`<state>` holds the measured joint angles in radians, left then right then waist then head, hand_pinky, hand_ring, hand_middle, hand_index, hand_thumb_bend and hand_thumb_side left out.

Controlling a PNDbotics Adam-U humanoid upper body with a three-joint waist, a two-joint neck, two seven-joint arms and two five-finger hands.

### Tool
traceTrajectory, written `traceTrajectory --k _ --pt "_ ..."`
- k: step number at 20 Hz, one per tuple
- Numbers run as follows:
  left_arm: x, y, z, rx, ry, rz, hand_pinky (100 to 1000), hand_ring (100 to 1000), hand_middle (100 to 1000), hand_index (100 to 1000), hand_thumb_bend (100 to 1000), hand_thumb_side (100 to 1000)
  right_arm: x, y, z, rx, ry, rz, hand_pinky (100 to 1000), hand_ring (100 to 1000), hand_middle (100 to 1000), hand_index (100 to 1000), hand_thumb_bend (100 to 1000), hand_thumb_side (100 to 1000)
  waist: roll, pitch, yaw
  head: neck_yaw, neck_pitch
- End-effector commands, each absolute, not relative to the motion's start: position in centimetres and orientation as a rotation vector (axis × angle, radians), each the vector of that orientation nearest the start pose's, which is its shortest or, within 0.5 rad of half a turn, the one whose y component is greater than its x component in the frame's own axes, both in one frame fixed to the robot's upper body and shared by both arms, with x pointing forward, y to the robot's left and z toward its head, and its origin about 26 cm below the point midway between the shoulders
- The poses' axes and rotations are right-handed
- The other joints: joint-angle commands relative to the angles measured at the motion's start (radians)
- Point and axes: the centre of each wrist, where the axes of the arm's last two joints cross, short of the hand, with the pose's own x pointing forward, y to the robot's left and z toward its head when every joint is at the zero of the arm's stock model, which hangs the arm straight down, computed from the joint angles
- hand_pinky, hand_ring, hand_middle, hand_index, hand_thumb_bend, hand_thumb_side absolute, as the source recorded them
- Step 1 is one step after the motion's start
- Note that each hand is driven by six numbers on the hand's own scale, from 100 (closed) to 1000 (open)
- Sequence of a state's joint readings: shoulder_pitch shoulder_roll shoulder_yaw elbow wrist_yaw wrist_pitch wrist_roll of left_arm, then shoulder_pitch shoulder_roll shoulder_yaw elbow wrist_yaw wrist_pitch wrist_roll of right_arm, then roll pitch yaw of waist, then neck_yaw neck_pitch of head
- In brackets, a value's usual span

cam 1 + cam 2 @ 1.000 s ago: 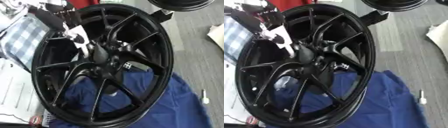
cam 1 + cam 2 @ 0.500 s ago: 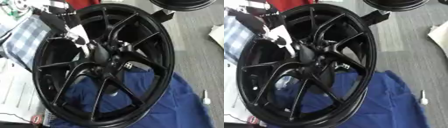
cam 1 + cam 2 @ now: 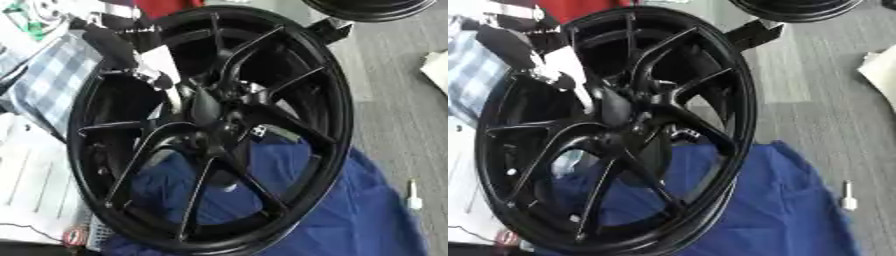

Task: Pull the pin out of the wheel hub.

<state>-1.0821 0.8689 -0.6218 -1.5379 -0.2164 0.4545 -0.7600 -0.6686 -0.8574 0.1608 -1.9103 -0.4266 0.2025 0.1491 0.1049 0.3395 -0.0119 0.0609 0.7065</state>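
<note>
The left hand (image 3: pixel 131 52) reaches in from about ten o'clock, a black forearm ending in white-and-black parts close against the centre of the wheel (image 3: pixel 210 125). Whether its fingers are spread or pinching something I cannot tell; they blur into the dark spokes. The right hand does not show in either view.

The wheel lies nearly flat, face up, filling most of the view, its lower rim resting on a blue cloth (image 3: pixel 350 215) at five o'clock. The pin itself cannot be picked out; it presumably sits at the hub (image 3: pixel 619 107), just where the hand meets the spokes.

The wheel looks heavy and rigid, but it can turn under a pull. A pin would be small, stiff and smooth, likely slippery; best pinched at its exposed end and drawn straight along its axis.

A small white object (image 3: pixel 848 196) lies on the grey floor (image 3: pixel 398 110) at three o'clock, well apart.
</note>
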Motion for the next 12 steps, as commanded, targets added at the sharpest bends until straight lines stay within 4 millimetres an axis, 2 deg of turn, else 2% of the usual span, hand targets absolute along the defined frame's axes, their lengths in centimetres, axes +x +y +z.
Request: traceTrajectory --k 1,4,12 --pt "38.3 22.58 34.02 0.558 -1.092 -1.545 799 681 528 678 518 401 31.3 -27.75 33.58 -0.074 -2.111 0.916 881 772 743 793 100 479 -0.008 -0.019 0.002 0.006 -0.002" --pt "38.22 22.51 34.12 0.558 -1.1 -1.544 797 676 520 667 450 370 31.34 -27.78 33.53 -0.074 -2.108 0.916 881 772 743 793 100 482 -0.01 -0.019 0.002 0.007 -0.003" --pt "38.04 22.53 34.42 0.559 -1.134 -1.525 790 661 493 631 389 339 31.44 -27.87 33.43 -0.076 -2.104 0.915 881 772 743 793 100 485 -0.012 -0.019 0.003 0.008 -0.007"
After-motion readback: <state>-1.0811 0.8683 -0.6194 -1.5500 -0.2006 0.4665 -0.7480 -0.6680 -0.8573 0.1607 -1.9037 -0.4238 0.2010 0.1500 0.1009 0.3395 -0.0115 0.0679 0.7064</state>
